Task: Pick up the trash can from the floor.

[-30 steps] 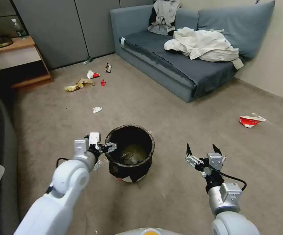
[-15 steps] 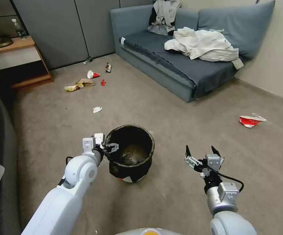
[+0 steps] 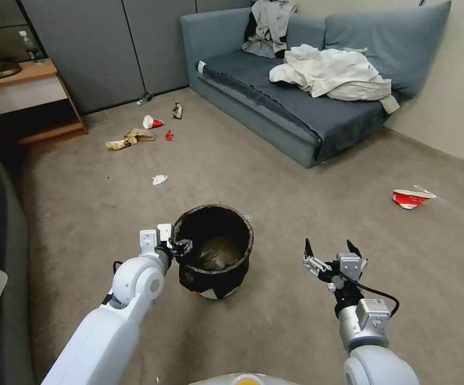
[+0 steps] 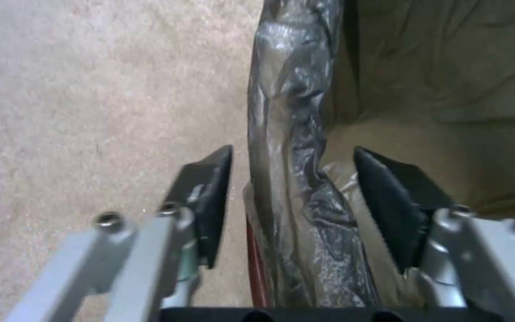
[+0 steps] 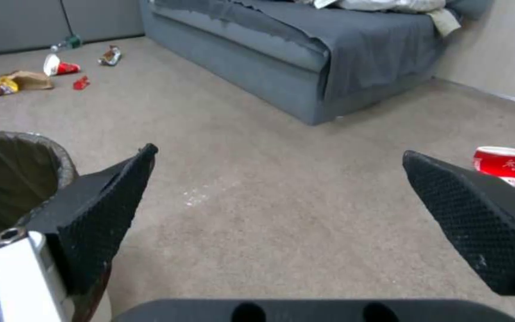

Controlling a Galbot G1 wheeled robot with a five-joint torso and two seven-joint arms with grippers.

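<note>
Trash can (image 3: 214, 251), white w/ black bag over rim, upright on beige carpet floor (image 3: 307, 203).

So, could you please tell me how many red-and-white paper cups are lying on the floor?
2. One cup lies among the litter near the wooden side table; the other cup lies on the floor to the robot's right. More may be hidden.

Glossy white rounded arms, silver wrist blocks, black cables, black textured pads on silver-linked hands.

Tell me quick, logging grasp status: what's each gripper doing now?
Left gripper: closing, straddling the trash can rim.
Right gripper: open, empty, above the floor.
</note>
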